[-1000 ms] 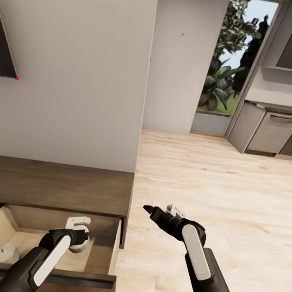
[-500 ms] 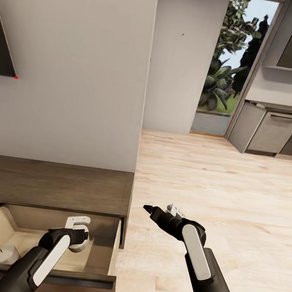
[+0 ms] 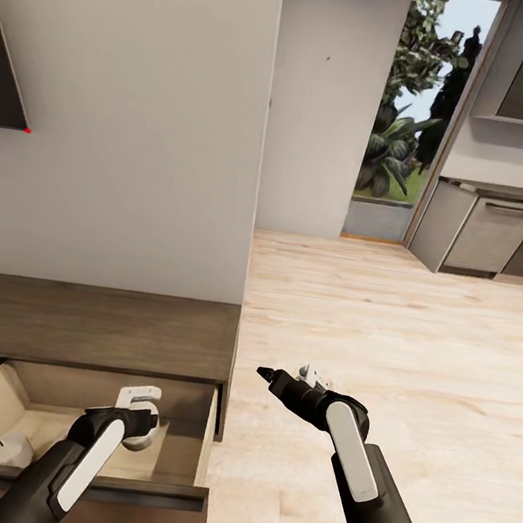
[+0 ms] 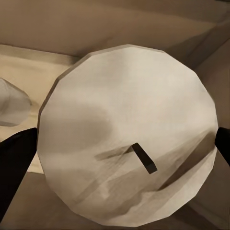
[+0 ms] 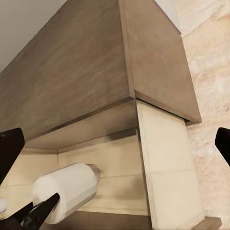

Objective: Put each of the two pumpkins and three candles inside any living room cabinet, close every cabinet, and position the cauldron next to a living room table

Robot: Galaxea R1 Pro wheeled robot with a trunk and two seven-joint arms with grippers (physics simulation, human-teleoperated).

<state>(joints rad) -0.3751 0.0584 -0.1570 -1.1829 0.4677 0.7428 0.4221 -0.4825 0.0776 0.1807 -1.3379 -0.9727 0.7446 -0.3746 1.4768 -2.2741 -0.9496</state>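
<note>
Over the open cabinet (image 3: 92,328) drawer (pale inside), left claw (image 3: 140,432) grips candle (image 4: 127,134)

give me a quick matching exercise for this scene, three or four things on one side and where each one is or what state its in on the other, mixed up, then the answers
Things:
1. left tool
2. right tool
3. drawer
4. second candle

Places or states:
A. pulled out of the cabinet
B. lying on the drawer floor
C. over the wood floor, holding nothing
D. holding a candle above the drawer

Pairs: 1-D, 2-C, 3-A, 4-B
</note>
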